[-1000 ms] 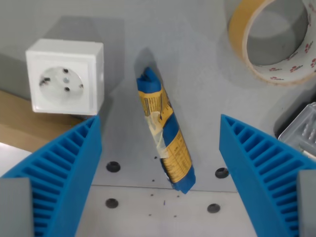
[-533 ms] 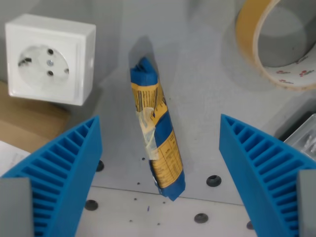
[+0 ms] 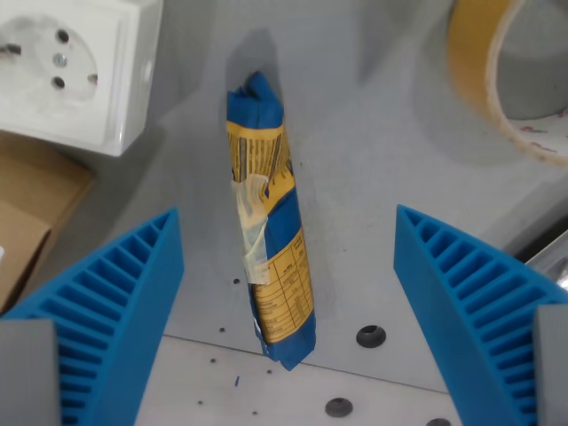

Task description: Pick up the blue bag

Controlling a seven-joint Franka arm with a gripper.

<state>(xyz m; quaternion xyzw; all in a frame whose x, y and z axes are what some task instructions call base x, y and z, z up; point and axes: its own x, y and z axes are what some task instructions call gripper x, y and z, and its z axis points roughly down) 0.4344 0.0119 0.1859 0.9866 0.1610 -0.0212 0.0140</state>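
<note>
At the wrist view's upper left stood a white socket box (image 3: 67, 67), with a brown cardboard piece (image 3: 31, 209) below it. The blue bag (image 3: 266, 226), rolled and banded in yellow print, lay flat on the grey surface (image 3: 373, 169), its long axis running nearly up and down the picture, the top end leaning slightly toward the wrist view's left. The gripper (image 3: 288, 293) was spread wide, its ribbed blue fingers (image 3: 115, 311) standing well apart on either side of the bag, touching nothing and holding nothing. A tape roll (image 3: 497, 75) sat at the upper right.
</note>
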